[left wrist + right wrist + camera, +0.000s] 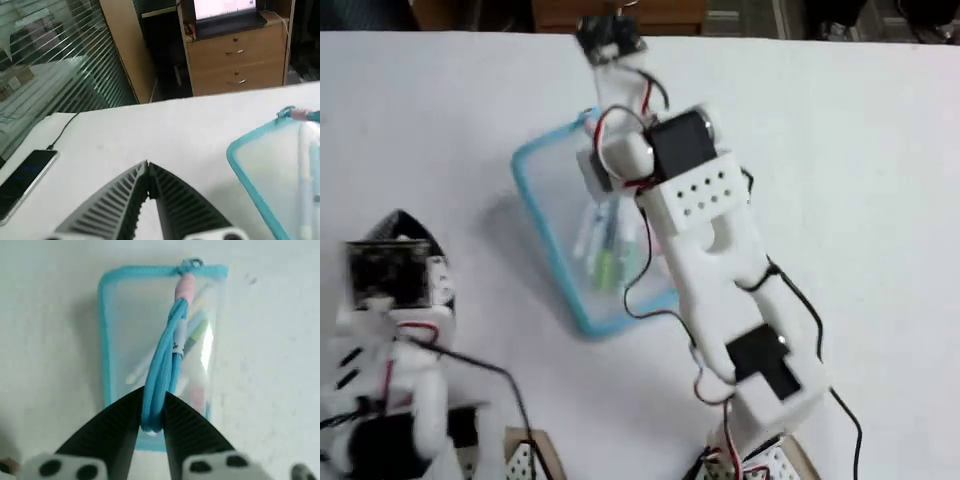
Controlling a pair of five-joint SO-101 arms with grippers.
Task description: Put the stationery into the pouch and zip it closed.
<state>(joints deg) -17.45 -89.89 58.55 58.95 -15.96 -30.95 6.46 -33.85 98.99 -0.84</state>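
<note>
A clear pouch [552, 222] with teal trim lies flat on the white table, with several pens [605, 258] inside it. My right arm stretches over it from the near edge. In the right wrist view my right gripper [152, 405] is shut on a blue cord [170, 347]. The cord runs along the top of the pouch [125, 335] to a pink end at the zipper pull [192, 263], with the pens [198, 332] under it. My left gripper [147, 167] is shut on nothing. It sits low at the table's left [400, 218], apart from the pouch [260, 160].
A dark phone [20, 182] with a cable lies on the table off to the left gripper's side. A wooden drawer cabinet [235, 55] stands beyond the table's far edge. Bare white table [840, 150] surrounds the pouch.
</note>
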